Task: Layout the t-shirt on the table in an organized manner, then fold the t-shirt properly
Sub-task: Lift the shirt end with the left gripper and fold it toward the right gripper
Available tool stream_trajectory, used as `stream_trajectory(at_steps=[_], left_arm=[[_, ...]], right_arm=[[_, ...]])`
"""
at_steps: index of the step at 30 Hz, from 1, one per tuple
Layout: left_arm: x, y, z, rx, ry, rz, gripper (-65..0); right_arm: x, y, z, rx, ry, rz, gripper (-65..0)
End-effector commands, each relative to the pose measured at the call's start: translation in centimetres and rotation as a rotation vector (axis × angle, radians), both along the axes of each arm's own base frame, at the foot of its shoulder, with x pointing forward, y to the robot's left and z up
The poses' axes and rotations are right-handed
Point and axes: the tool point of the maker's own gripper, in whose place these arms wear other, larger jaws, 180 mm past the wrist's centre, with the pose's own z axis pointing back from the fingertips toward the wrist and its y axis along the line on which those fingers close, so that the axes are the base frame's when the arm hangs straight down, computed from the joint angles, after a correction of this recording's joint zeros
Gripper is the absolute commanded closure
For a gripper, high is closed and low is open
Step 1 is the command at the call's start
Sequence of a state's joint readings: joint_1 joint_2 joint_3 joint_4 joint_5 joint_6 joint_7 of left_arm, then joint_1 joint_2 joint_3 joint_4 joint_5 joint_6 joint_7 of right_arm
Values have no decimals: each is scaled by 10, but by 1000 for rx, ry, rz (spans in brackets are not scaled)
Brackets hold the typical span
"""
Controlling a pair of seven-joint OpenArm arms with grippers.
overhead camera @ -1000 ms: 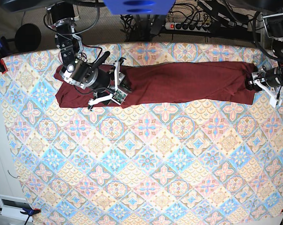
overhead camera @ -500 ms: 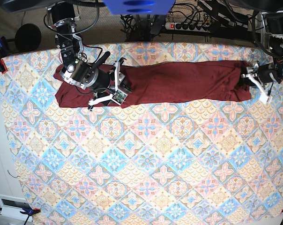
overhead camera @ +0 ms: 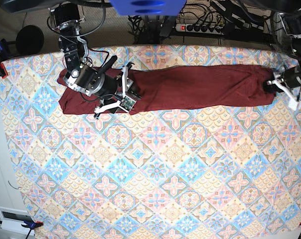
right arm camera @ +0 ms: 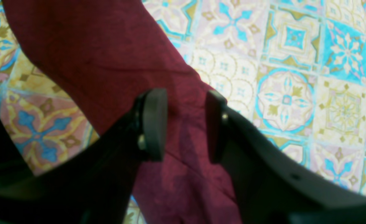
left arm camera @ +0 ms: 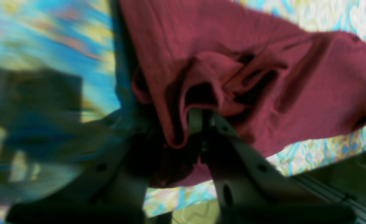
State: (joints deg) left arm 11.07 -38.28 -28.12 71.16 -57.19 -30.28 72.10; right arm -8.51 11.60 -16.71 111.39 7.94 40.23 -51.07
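The table (overhead camera: 155,169), covered in pastel diamond floral tiles, fills most of the base view. Along its far edge the t-shirt (overhead camera: 200,85) lies stretched into a long maroon band, running nearly from one side of the table to the other. The right gripper (overhead camera: 115,92) hangs over the end of the band on that view's left; in its wrist view the two dark pads (right arm camera: 153,124) stand apart with smooth maroon cloth lying beneath the gap, gripping nothing. The left gripper (overhead camera: 276,85) sits at the opposite end of the shirt, near the table's corner. Its wrist view is blurred, but the jaws appear drawn together on a bunched fold of fabric (left arm camera: 201,93), with wrinkles spreading from the pinch and patterned cloth visible on both sides.
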Motion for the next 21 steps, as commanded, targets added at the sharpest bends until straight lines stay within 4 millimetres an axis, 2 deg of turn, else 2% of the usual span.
stream_trajectory(at_steps=[1,4,8,10,11,16,21], left_arm=[[10,20,18,60,-41,9,0],[10,35,26,97,-52,34,0],[14,33,33,107,-69,19,0],[19,22,42,127,-99,-24,0],[18,14,44,135,-107,-51,0],[18,-55,61,127,-184,-200,0],[6,-119,75,92,-263,-282,0]], right_arm=[[7,3,14,35,-41,1,-200],[7,4,14,35,-41,2,-200],[7,3,14,35,-41,1,-200],[7,3,14,35,-41,1,-200],[7,3,14,35,-41,1,-200],[7,-2,12,18,-41,3,-200],[11,-9,14,12,-48,-16,-200]])
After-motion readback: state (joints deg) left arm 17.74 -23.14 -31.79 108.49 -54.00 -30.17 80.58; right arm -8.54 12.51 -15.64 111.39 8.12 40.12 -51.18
